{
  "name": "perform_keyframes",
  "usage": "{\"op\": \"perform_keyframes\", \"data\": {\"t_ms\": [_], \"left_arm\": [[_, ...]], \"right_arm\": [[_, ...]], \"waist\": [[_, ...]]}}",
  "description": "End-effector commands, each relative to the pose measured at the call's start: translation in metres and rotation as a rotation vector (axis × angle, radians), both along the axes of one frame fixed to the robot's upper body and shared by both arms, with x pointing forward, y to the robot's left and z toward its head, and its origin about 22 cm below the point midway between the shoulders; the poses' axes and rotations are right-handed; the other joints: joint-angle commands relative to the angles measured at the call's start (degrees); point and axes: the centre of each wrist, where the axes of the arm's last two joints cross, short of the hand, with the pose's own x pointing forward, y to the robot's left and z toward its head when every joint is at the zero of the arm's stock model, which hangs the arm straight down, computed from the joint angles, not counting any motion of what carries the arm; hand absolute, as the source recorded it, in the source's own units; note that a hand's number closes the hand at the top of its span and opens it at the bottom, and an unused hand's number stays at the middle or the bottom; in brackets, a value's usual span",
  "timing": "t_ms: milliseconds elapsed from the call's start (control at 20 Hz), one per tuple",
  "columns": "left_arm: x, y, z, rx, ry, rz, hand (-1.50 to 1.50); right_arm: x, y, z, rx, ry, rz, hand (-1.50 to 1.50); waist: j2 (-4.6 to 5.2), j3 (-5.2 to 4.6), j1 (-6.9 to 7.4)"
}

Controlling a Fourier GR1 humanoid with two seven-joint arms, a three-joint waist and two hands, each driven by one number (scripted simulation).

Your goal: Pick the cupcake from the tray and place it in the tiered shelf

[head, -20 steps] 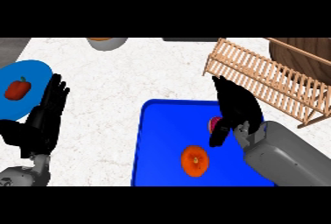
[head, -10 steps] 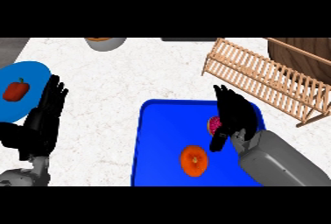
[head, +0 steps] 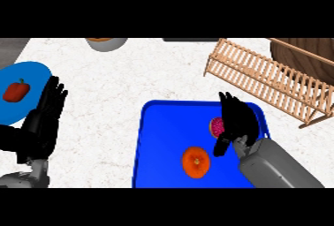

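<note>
1. The cupcake (head: 216, 126) is seen on the blue tray (head: 163, 145), right half, partly hidden by the right hand (head: 236, 123).
2. Right fingers (head: 228, 108) are held straight over it, thumb beside; nothing is pinched.
3. An orange fruit (head: 196, 162) is seen nearer on the tray.
4. The left hand (head: 44, 121) is rested open at the left edge, fingers spread.
5. The wooden tiered shelf (head: 274, 79) is set on the desk (head: 130, 79), up right.

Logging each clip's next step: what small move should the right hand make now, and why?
Probably curl the right hand round the cupcake. The hand sits right beside it on the blue tray, fingers straight, and nothing is gripped yet, so closing comes before any lift toward the wooden shelf.
</note>
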Motion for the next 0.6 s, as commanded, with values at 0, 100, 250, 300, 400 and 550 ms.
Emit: {"op": "perform_keyframes", "data": {"t_ms": [0,100,250,300,400,550], "left_arm": [[-0.017,-0.009,0.002,0.001,-0.017,0.004,0.0],[-0.006,-0.006,0.002,-0.004,0.005,-0.002,0.0],[0.015,0.008,-0.013,0.0,0.0,0.001,0.0],[0.011,0.008,-0.009,0.004,-0.013,-0.013,0.0],[-0.02,0.001,-0.019,0.01,-0.007,-0.006,0.0],[-0.008,0.002,-0.012,0.004,0.001,0.003,0.0]], "right_arm": [[0.012,-0.011,-0.009,-0.022,0.009,-0.054,-1.5],[0.002,-0.002,-0.026,-0.034,0.019,-0.037,-1.5],[0.014,-0.003,-0.026,-0.013,0.005,-0.038,-1.5],[0.002,0.006,-0.035,-0.008,-0.007,-0.03,-1.5],[-0.004,0.001,-0.028,0.001,-0.005,-0.024,-1.5],[0.01,-0.026,-0.024,0.004,0.015,-0.05,-1.5]], "waist": [[0.01,0.01,0.29],[0.04,0.01,0.07],[0.11,-0.01,-0.05],[0.07,0.0,-0.02],[-0.01,-0.01,0.08],[0.01,0.0,-0.01]]}}
